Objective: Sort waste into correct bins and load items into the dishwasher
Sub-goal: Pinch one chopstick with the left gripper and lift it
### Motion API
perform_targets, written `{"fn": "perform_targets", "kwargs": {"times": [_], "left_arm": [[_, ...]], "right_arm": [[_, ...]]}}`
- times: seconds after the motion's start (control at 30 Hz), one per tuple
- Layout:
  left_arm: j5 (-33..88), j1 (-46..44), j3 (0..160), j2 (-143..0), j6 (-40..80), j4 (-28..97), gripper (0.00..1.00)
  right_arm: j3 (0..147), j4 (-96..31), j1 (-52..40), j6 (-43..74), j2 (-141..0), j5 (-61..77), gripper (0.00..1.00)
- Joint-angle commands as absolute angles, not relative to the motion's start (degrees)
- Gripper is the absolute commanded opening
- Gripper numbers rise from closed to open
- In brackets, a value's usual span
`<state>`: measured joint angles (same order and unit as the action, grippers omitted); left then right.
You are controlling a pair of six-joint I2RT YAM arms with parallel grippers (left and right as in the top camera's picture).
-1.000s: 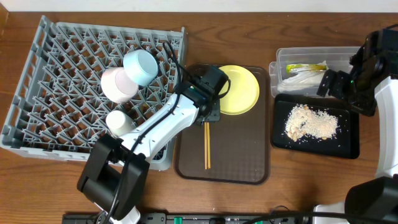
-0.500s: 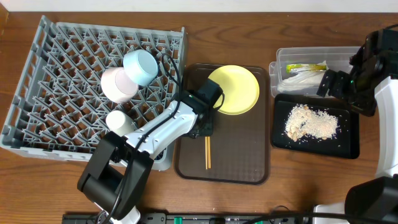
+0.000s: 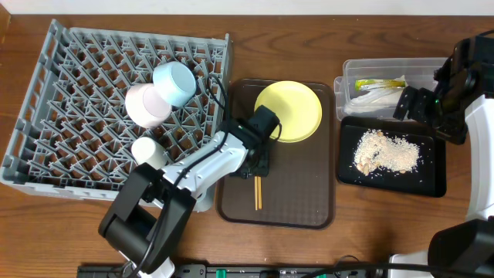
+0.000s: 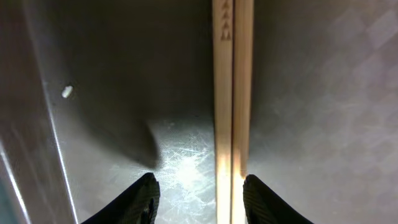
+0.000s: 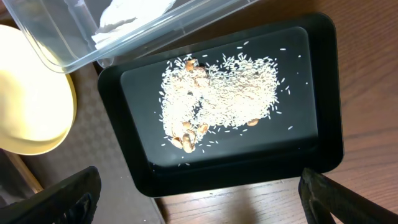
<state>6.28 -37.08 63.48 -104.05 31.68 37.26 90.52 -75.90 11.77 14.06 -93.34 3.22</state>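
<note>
Brown wooden desk point(image 3: 370, 232) under everything. Near the desk's middle, on the dark brown tray point(image 3: 301, 201), two chopsticks point(image 4: 233, 93) lying side by side, touching. Left pincer point(image 4: 204, 198) loose, tips either side of the sticks, not squeezing. Yellow plate point(image 3: 297, 116) at the tray's far end. By the right edge, food scraps point(image 5: 217, 93) in the black tray point(image 5: 326, 93). Right pincer point(image 5: 205, 199) above, spread wide, holding nothing. Grey rack point(image 3: 46, 116) by the left edge.

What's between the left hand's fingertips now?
The two chopsticks, side by side on the brown tray, inside the left hand's open fingers; left wrist view shows it.
</note>
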Motion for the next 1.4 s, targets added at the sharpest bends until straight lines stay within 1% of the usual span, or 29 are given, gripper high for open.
{"fn": "perform_targets", "kwargs": {"times": [0.0,0.4,0.47,0.7,0.83,0.97,1.37], "left_arm": [[6.63,-37.1,62.43,-105.71,32.01,36.93,0.48],[6.61,-37.1,62.13,-107.59,32.29,36.8,0.47],[5.43,-37.1,62.13,-107.59,34.35,37.28,0.47],[4.73,-37.04,62.3,-107.35,35.18,37.21,0.48],[4.6,-36.95,63.33,-105.43,32.6,37.17,0.52],[2.33,-36.95,63.75,-103.24,31.77,37.28,0.52],[-0.73,-36.95,63.37,-103.35,33.32,37.67,0.52]], "right_arm": [[91.07,-76.12,11.55,14.52,-92.36,3.51,0.99],[91.05,-76.16,11.55,14.52,-92.36,3.51,0.99],[91.05,-76.2,11.55,14.52,-92.36,3.49,0.99],[91.05,-76.2,11.55,14.52,-92.36,3.49,0.99],[91.07,-76.2,11.55,14.52,-92.36,3.49,0.99],[91.07,-76.2,11.55,14.52,-92.36,3.49,0.99],[91.07,-76.18,11.55,14.52,-92.36,3.49,0.99]]}}
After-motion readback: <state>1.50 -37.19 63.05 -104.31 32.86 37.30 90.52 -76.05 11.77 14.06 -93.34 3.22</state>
